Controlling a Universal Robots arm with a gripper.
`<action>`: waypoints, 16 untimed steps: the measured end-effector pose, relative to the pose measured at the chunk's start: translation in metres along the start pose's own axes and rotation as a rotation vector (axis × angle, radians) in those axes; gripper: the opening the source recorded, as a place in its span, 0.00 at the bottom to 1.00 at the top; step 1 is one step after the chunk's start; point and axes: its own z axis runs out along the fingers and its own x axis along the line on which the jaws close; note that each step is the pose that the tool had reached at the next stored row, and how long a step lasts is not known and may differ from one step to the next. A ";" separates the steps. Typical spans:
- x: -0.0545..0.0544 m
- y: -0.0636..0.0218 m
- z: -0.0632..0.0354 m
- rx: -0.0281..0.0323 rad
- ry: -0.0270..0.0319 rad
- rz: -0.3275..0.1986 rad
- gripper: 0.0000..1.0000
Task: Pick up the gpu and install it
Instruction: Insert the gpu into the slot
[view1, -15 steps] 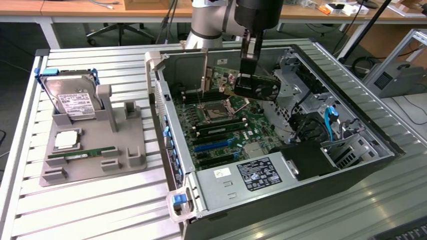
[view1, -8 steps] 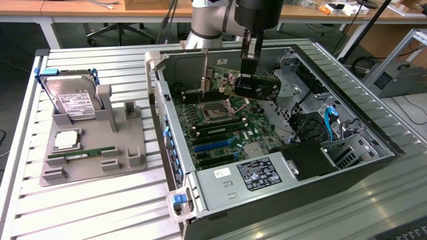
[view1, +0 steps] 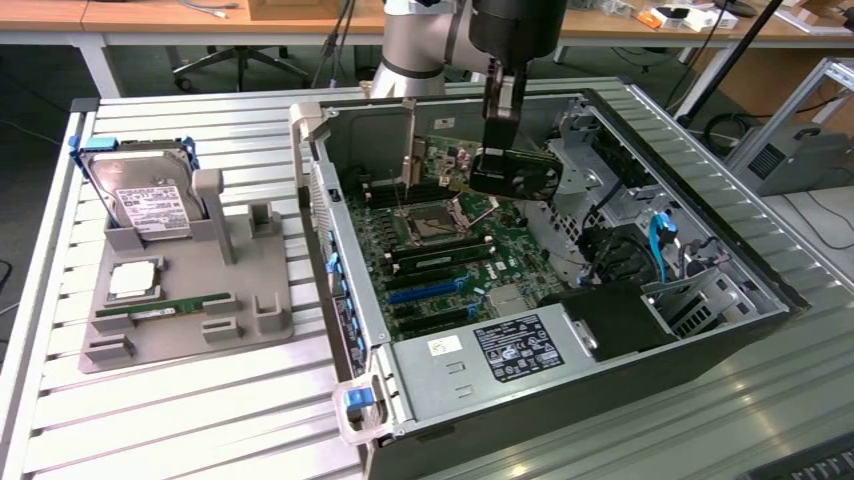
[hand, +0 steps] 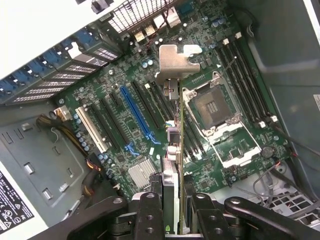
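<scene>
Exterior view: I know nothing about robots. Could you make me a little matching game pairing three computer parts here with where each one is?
Things:
1. graphics card
2. hard drive
3. memory stick

Places:
A. lying flat on the grey stand
B. clamped in the gripper, above the board inside the open computer case
C. tilted in a blue frame on the grey stand

Pairs: 1-B, 2-C, 3-A
</scene>
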 end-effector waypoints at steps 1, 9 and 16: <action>0.000 0.0000 0.0000 0.0004 0.0001 -0.003 0.27; 0.000 0.0000 0.0002 0.0036 0.0006 -0.030 0.27; 0.000 0.0000 0.0003 0.0062 0.0017 -0.049 0.27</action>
